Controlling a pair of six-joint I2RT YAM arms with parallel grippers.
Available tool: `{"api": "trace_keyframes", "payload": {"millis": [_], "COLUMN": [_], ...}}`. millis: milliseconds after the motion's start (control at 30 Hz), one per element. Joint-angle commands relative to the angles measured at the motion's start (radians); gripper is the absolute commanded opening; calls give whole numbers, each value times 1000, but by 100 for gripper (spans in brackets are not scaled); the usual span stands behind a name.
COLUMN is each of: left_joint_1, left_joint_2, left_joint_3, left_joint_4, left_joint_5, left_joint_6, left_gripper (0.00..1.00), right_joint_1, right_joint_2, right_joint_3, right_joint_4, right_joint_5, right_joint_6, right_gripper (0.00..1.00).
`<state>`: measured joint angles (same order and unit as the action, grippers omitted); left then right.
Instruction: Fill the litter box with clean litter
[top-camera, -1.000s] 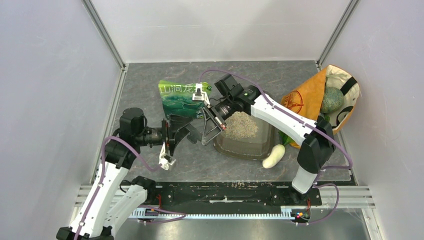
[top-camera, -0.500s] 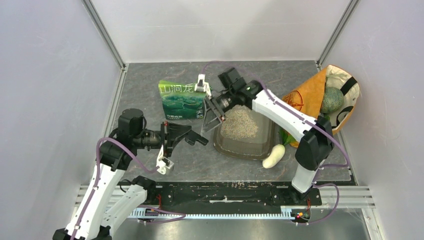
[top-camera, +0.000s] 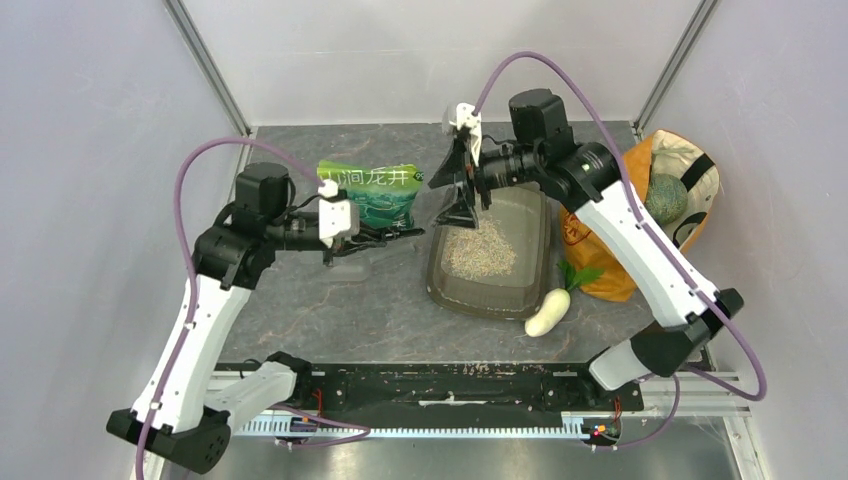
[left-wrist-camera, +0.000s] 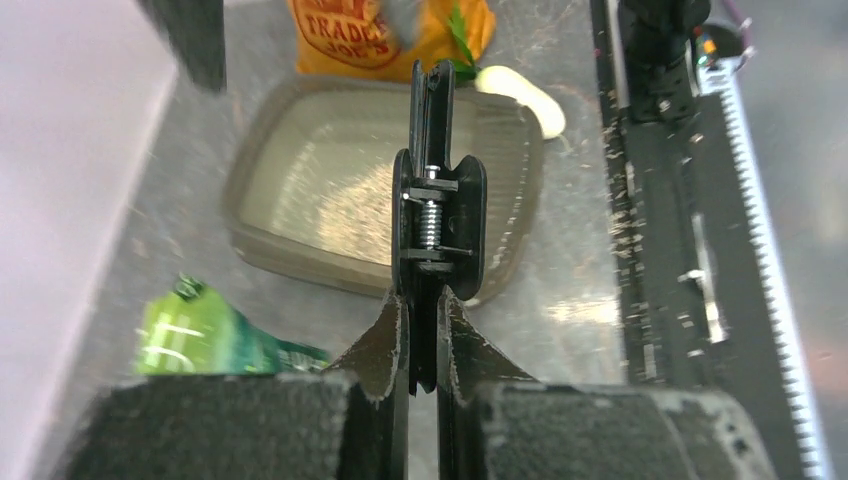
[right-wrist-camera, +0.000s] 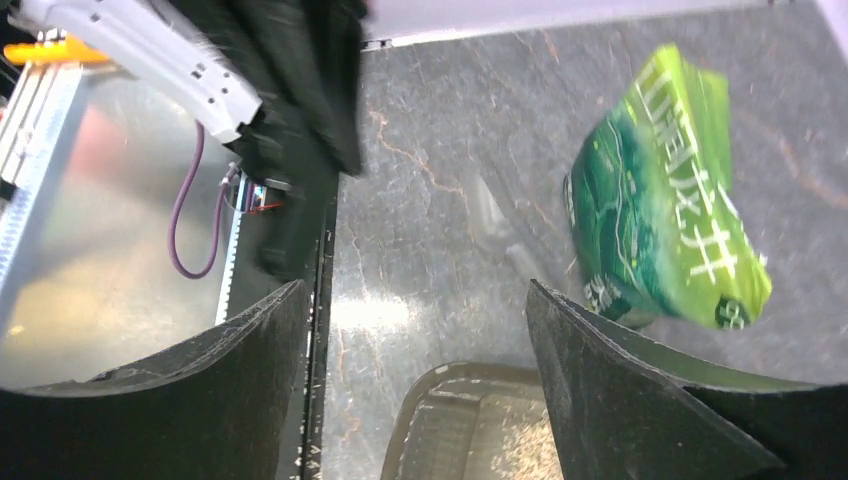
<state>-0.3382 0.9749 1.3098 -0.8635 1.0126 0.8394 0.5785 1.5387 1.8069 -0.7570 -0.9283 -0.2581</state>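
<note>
The litter box (top-camera: 535, 225), a smoky translucent tray, sits mid-table with a heap of pale clean litter (top-camera: 478, 255) in its near half. It also shows in the left wrist view as litter box (left-wrist-camera: 300, 262) with litter (left-wrist-camera: 350, 200), and in the right wrist view as litter box (right-wrist-camera: 440, 385) with litter (right-wrist-camera: 520, 445). My right gripper (top-camera: 461, 203) hangs open above the box's far left corner; the right gripper (right-wrist-camera: 415, 292) holds nothing. My left gripper (top-camera: 403, 232) is shut on a black spring clip just left of the box, below the green bag (top-camera: 370, 188). The left gripper (left-wrist-camera: 432, 80) points across the box.
The green bag (right-wrist-camera: 670, 200) stands left of the box. A white oval vegetable (top-camera: 548, 311) lies at the box's near right corner. An orange-and-cream fabric bag (top-camera: 640, 200) with a green melon (top-camera: 664, 198) stands at the right. The left arm (right-wrist-camera: 300, 110) crosses the right wrist view.
My right gripper opened and lifted from the box's left rim to above its far left corner. My left gripper shut, and that arm rose toward the green bag.
</note>
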Motion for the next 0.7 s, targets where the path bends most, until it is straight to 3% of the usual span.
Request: {"api": "trace_keyframes", "payload": {"millis": [0,267,467,667], "left_joint_1": [-3,-4,-4,-4], "left_joint_2": [32,52,57,78], "left_joint_3": [30,32,33,38], "left_joint_4": [-23,-21,-3,-3], "left_joint_5": [-15,-13,-22,-40], "left_joint_6": [-358,-404,-436,-462], "left_gripper": [2,2,2,2], "right_joint_1": [76,139,173,185], "right_joint_2": [-63,-51,-5,8], "right_joint_3": [8,1,28,30], "right_joint_4": [-21,-101,-103,-93], "right_joint_5": [58,73,128,122], "right_joint_6": [-188,-248,-249,-242], "right_gripper": [86,84,76,52]}}
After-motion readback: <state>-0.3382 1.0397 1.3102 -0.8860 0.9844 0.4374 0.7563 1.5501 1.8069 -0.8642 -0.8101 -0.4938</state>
